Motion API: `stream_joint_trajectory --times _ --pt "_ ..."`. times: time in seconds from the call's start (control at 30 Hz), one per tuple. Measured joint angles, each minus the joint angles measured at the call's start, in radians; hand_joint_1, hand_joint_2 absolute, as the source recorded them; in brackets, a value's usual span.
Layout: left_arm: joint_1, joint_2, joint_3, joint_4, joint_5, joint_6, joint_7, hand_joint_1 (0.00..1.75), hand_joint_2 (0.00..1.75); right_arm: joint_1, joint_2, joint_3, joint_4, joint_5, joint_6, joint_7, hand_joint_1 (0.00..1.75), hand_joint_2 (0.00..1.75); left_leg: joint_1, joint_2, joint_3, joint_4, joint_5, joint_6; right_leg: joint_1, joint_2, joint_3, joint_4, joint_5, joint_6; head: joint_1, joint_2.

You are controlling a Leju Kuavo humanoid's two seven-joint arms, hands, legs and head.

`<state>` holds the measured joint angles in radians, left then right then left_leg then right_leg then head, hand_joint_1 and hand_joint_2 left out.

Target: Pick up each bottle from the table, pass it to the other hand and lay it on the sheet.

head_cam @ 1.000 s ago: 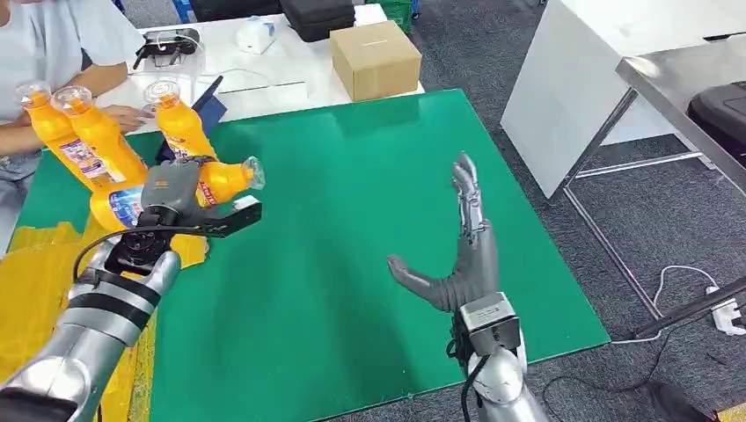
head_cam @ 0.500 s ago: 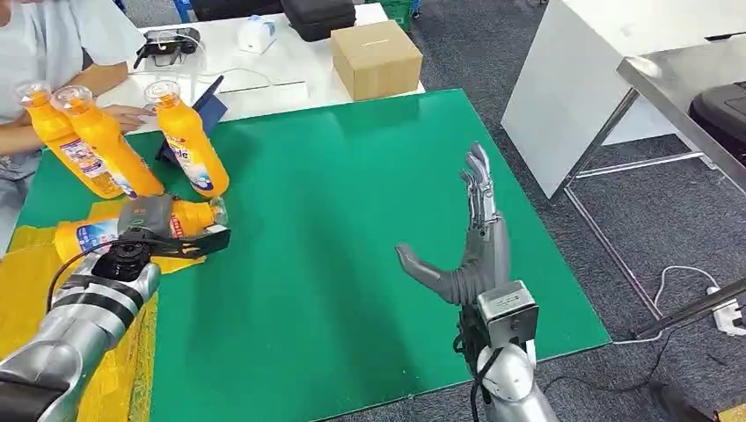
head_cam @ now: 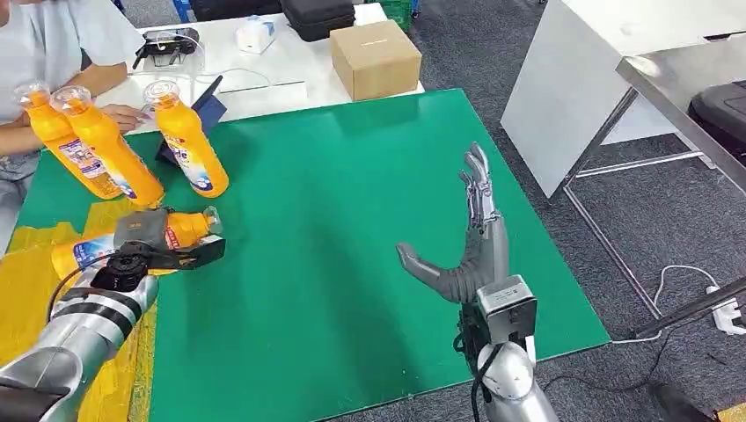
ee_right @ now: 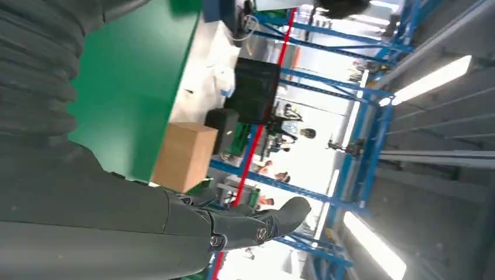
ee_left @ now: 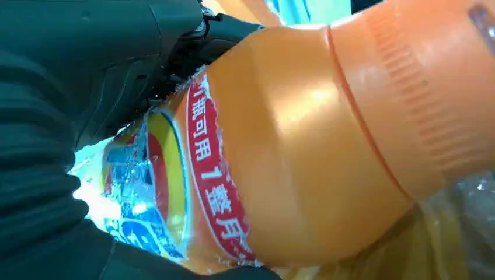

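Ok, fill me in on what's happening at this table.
The robot's left hand grips an orange bottle lying on its side, low over the yellow sheet at the green table's edge. The right hand hovers open above the table, holding nothing. Three more bottles stand upright behind, near a seated person.

You've got open green table (head_cam: 352,220) mid-span; three upright orange bottles (head_cam: 114,149) crowd far-left, cardboard box (head_cam: 376,59) blocks beyond.

Left hand (head_cam: 145,236) clenched, pointing sideways; right hand (head_cam: 464,246) spread, upright.
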<state>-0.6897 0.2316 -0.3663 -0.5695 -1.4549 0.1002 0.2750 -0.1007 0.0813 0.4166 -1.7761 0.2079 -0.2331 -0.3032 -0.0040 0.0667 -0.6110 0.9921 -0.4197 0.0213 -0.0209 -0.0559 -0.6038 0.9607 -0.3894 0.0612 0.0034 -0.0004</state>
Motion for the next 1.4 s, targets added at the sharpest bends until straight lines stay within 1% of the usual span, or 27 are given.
stream_joint_trajectory --times 0.2,0.47,0.63,0.8,0.83,0.87,0.93,1.03,1.1,1.17,1.27,1.33,1.4 --pt "0.05 -0.001 0.04 -0.001 -0.005 0.137 0.019 0.0 1.75 0.022 -0.005 -0.016 0.013 0.014 -0.005 -0.002 0.0 1.75 0.0 0.0 0.0 0.0 0.0 0.0 0.0 0.0 0.0 0.0 0.0 0.0 0.0 0.0" --pt "0.114 -0.009 0.111 -0.052 -0.032 0.215 0.023 0.0 1.75 0.048 -0.007 -0.034 0.013 0.05 -0.018 -0.006 0.0 1.75 0.0 0.0 0.0 0.0 0.0 0.0 0.0 0.0 0.0 0.0 0.0 0.0 0.0 0.0" --pt "0.179 -0.029 0.169 -0.114 -0.047 0.401 -0.008 0.0 1.75 0.059 -0.01 -0.034 0.013 0.053 -0.021 -0.007 0.0 1.75 0.0 0.0 0.0 0.0 0.0 0.0 0.0 0.0 0.0 0.0 0.0 0.0 0.0 0.0" --pt "0.215 -0.042 0.204 -0.151 -0.05 0.42 -0.014 0.0 1.75 0.066 -0.012 -0.034 0.014 0.053 -0.021 -0.008 0.0 1.75 0.0 0.0 0.0 0.0 0.0 0.0 0.0 0.0 0.0 0.0 0.0 0.0 0.0 0.0" --pt "0.221 -0.045 0.21 -0.158 -0.041 0.442 -0.029 0.0 1.75 0.067 -0.013 -0.034 0.014 0.052 -0.022 -0.008 0.0 1.75 0.0 0.0 0.0 0.0 0.0 0.0 0.0 0.0 -0.001 0.0 0.0 0.0 0.0 0.0" --pt "0.235 -0.052 0.222 -0.175 -0.014 0.499 -0.068 0.0 1.75 0.069 -0.013 -0.034 0.014 0.049 -0.025 -0.011 0.0 1.75 0.0 0.0 0.0 0.0 0.0 0.0 0.0 0.0 0.0 0.0 0.0 0.0 0.0 0.0" --pt "0.286 -0.081 0.262 -0.264 0.074 0.577 -0.202 0.0 1.75 0.078 -0.015 -0.034 0.014 0.045 -0.035 -0.02 0.0 1.75 0.0 0.0 0.0 0.0 0.0 0.0 0.0 0.0 -0.001 0.0 0.0 0.0 0.0 0.0" --pt "0.383 -0.165 0.358 -0.461 0.264 0.6 -0.483 0.0 1.75 0.103 -0.021 -0.034 0.013 0.05 -0.055 -0.039 0.0 1.75 -0.001 0.0 0.0 0.0 -0.001 0.0 -0.001 0.0 -0.001 0.0 -0.001 0.0 0.0 0.0" --pt "0.457 -0.221 0.388 -0.588 0.359 0.603 -0.619 0.0 1.75 0.126 -0.026 -0.034 0.01 0.064 -0.073 -0.049 0.0 1.75 -0.002 0.0 0.0 0.0 -0.002 0.0 -0.002 0.0 -0.001 -0.001 -0.001 0.0 0.0 0.0" --pt "0.526 -0.262 0.385 -0.702 0.406 0.604 -0.672 0.0 1.75 0.154 -0.031 -0.034 0.001 0.081 -0.086 -0.059 0.0 1.75 -0.003 0.0 -0.001 0.0 -0.003 0.001 -0.003 0.0 -0.001 -0.001 -0.001 0.0 0.0 0.0" --pt "0.623 -0.286 0.323 -0.849 0.552 0.568 -0.671 0.0 1.75 0.2 -0.035 -0.034 -0.016 0.114 -0.102 -0.077 0.0 1.75 -0.002 0.0 -0.001 0.0 -0.004 0.0 -0.002 0.0 -0.002 -0.001 -0.002 -0.001 0.0 0.0" --pt "0.671 -0.284 0.259 -0.929 0.737 0.432 -0.666 0.0 1.75 0.229 -0.036 -0.034 -0.025 0.129 -0.103 -0.081 0.0 1.75 -0.002 0.0 -0.001 0.0 -0.005 0.0 -0.002 0.0 -0.002 -0.001 -0.003 -0.001 -0.001 0.0" --pt "0.706 -0.281 0.209 -0.983 0.94 0.225 -0.666 0.0 1.75 0.254 -0.039 -0.035 -0.029 0.128 -0.094 -0.08 0.0 1.75 -0.002 -0.001 -0.001 0.0 -0.004 0.0 -0.002 0.0 -0.002 -0.001 -0.004 -0.001 0.0 0.0"
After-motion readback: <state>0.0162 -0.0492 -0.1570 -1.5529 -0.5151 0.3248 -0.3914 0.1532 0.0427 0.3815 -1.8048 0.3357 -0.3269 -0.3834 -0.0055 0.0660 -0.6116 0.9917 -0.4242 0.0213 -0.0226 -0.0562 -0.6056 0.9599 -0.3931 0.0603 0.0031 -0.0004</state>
